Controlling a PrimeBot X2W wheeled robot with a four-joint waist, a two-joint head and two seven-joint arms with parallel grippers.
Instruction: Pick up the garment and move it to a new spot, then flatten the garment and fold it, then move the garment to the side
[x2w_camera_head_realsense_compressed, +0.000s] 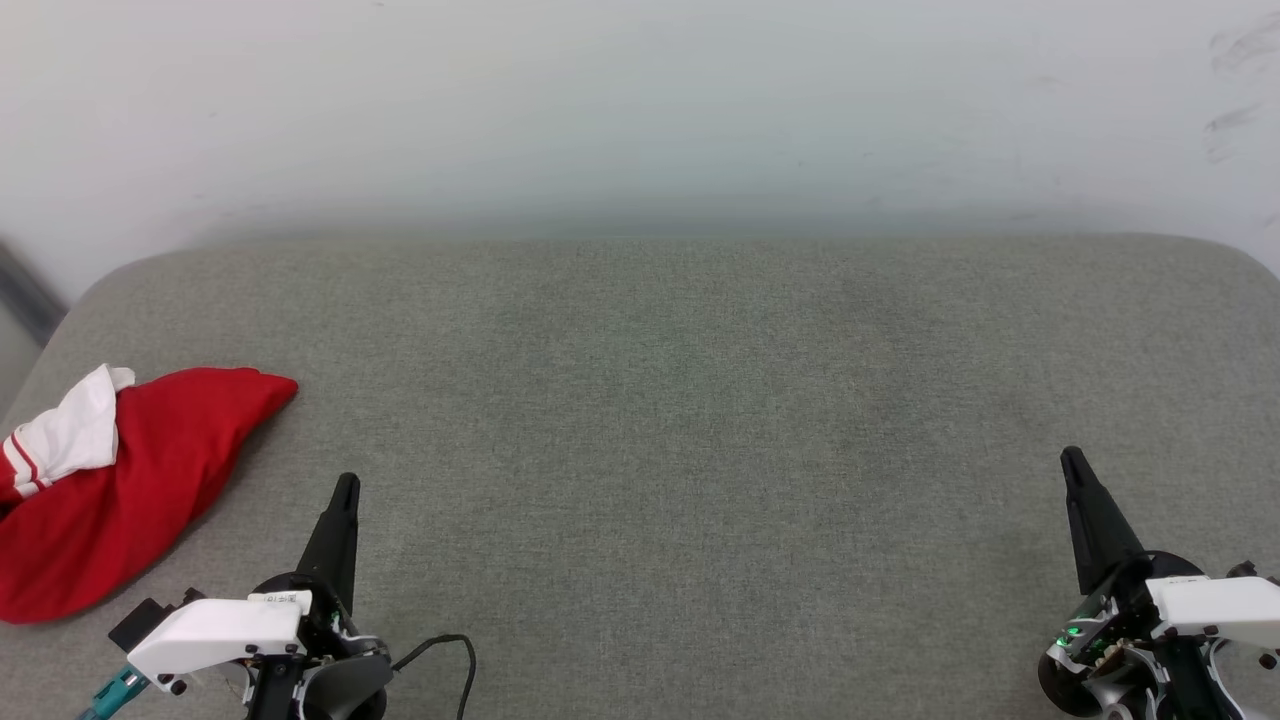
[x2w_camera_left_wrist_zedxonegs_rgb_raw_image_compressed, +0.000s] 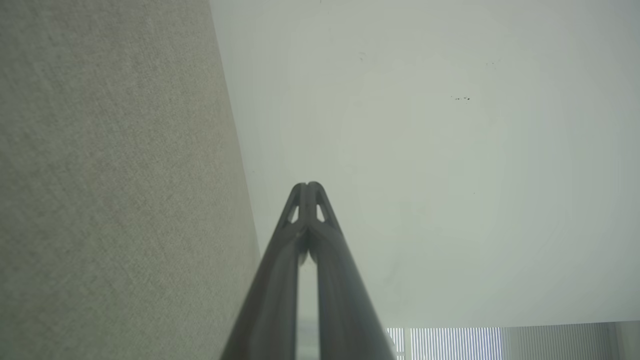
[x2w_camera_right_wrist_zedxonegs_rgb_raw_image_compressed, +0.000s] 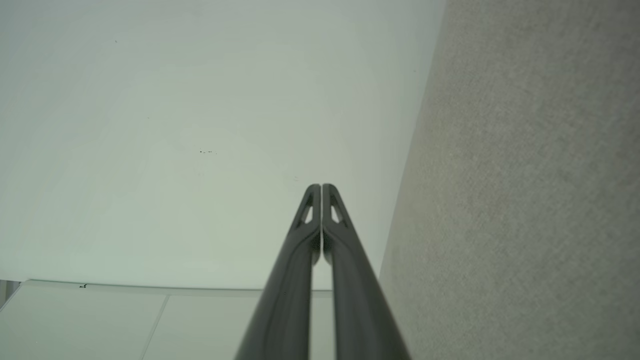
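Seemingly not begun: garment (x2w_camera_head_realsense_compressed: 130, 490) bunched at lower left, unfolded; jaws of left gripper (x2w_camera_head_realsense_compressed: 346, 482) and right gripper (x2w_camera_head_realsense_compressed: 1071, 457) pressed together, holding nothing.

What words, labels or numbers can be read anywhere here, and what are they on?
No text here can be read.
A white sticker on the housing of the left gripper carries dark marks that are too small to read.
The garment shows no lettering on its visible side.

Bright, even, diffuse light, faint shadows, head view sharp, wrist views hazy, perhaps slightly defocused.
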